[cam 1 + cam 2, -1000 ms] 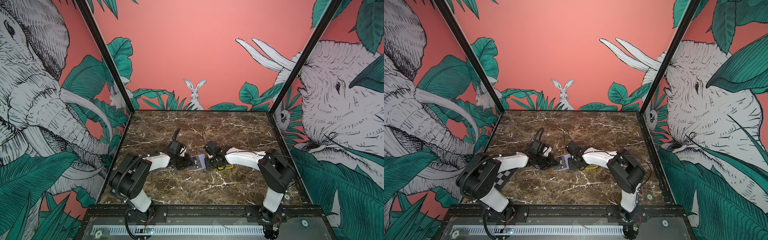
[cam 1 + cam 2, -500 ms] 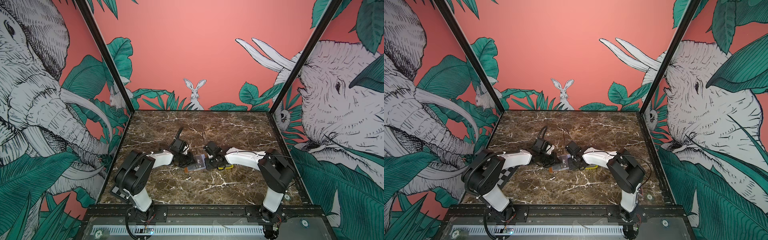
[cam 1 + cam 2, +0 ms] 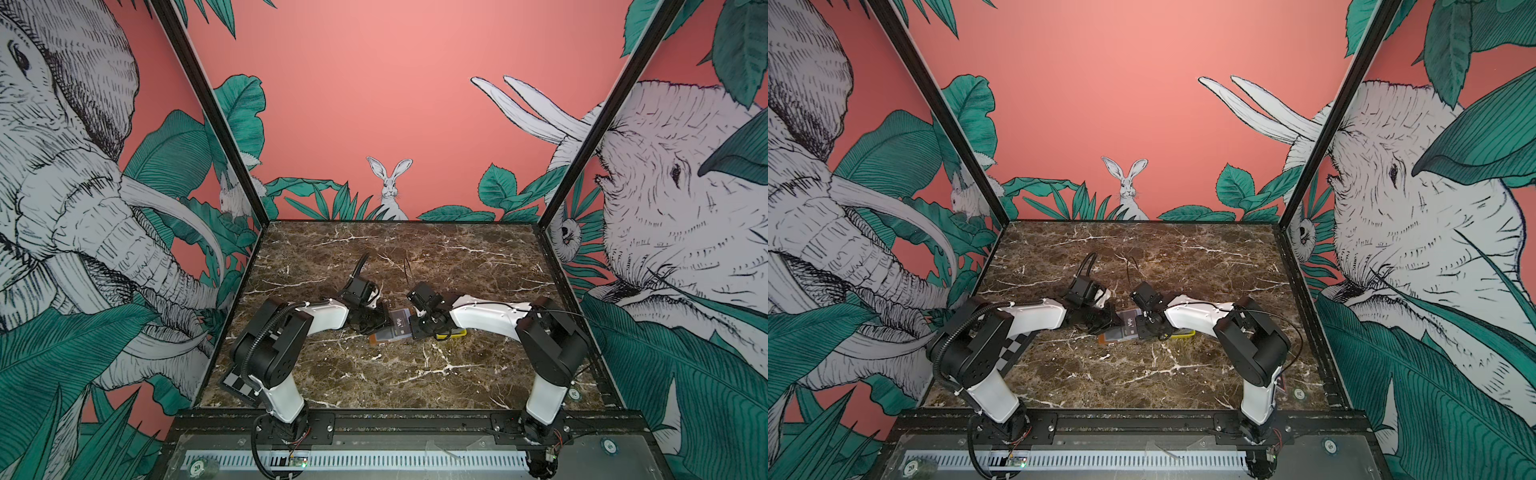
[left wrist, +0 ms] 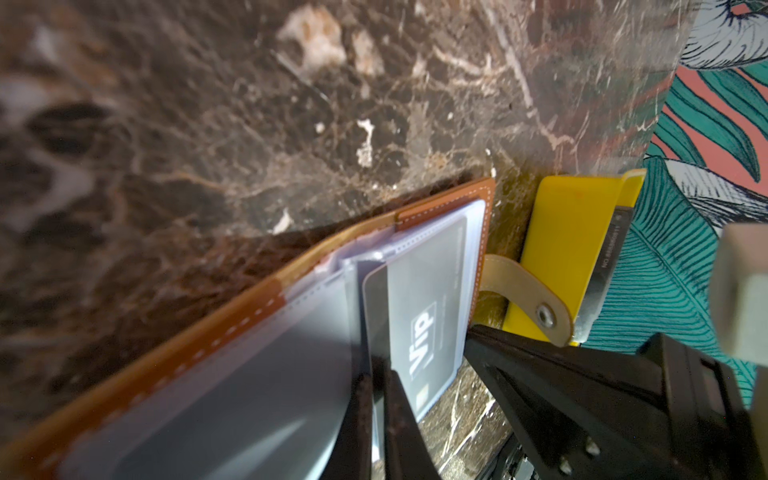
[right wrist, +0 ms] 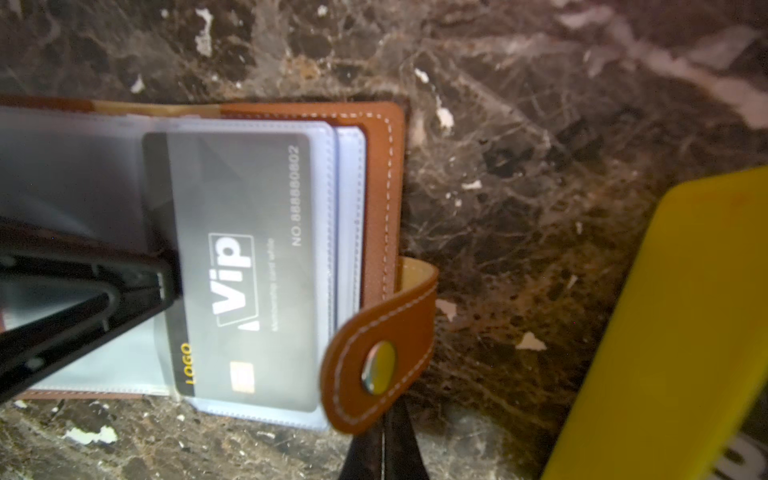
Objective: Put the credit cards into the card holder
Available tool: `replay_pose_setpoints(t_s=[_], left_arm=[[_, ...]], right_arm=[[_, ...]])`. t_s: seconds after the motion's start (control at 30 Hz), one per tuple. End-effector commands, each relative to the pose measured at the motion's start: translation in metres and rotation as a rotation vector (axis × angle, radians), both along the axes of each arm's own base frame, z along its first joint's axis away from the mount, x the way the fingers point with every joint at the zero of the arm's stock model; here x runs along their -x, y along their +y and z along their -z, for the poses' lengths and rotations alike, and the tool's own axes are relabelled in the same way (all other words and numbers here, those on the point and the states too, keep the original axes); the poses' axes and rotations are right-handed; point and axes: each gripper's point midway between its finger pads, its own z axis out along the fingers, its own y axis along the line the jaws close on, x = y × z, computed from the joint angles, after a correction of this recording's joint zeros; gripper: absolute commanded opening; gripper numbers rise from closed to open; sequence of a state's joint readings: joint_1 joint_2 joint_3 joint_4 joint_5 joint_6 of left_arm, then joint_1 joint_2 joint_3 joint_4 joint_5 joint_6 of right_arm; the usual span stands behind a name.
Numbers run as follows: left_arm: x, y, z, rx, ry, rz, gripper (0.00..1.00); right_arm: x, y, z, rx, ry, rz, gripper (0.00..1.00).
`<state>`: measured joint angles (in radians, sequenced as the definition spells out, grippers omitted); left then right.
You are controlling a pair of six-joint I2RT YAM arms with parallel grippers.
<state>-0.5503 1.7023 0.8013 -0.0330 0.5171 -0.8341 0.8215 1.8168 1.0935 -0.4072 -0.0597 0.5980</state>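
The left claw (image 4: 378, 376), pinching the card (image 5: 249, 266) by its end, has pushed it further into a clear sleeve (image 5: 326, 199) of the open card holder (image 5: 384, 166), the right claw (image 5: 384, 440) pressed together beside the tab (image 5: 401, 322), so it looks nearly seated.

Both top views look down from above the table's (image 3: 374, 257) front edge; both wrist cameras closely share the card holder (image 4: 270, 353).

The tan leather card holder (image 5: 376, 137) lies open, flat on the marble (image 5: 540, 124), its snap tab (image 5: 382, 340) curled upward at its edge. A grey credit card (image 5: 241, 266), white "Vip" face up, sits mostly inside a clear sleeve (image 5: 330, 208), seemingly; my left gripper (image 4: 375, 370) pinches its black-striped outer end.
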Motion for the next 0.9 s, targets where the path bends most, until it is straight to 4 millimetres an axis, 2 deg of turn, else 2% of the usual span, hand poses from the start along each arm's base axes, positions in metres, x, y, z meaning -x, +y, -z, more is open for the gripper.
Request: replay_pose_setpoints(t_s=[0.0, 0.1, 0.3, 0.63, 0.87], left_arm=[[-0.008, -0.006, -0.008, 0.009, -0.029, 0.006, 0.10], [-0.006, -0.005, -0.007, 0.002, -0.022, 0.007, 0.10], [-0.002, 0.007, -0.003, -0.064, -0.029, 0.011, 0.10], [0.003, 0.010, -0.010, -0.073, -0.056, 0.049, 0.13], [0.003, 0.011, -0.005, -0.085, -0.056, 0.060, 0.11]], right_arm=[[0.015, -0.013, 0.027, 0.074, 0.062, -0.006, 0.04], [0.015, -0.012, 0.026, 0.069, 0.061, -0.007, 0.04], [0.015, -0.007, 0.009, -0.001, 0.008, -0.017, 0.05], [0.007, -0.010, -0.020, -0.112, -0.113, 0.046, 0.09], [0.002, 0.008, -0.034, -0.310, -0.101, 0.051, 0.11]])
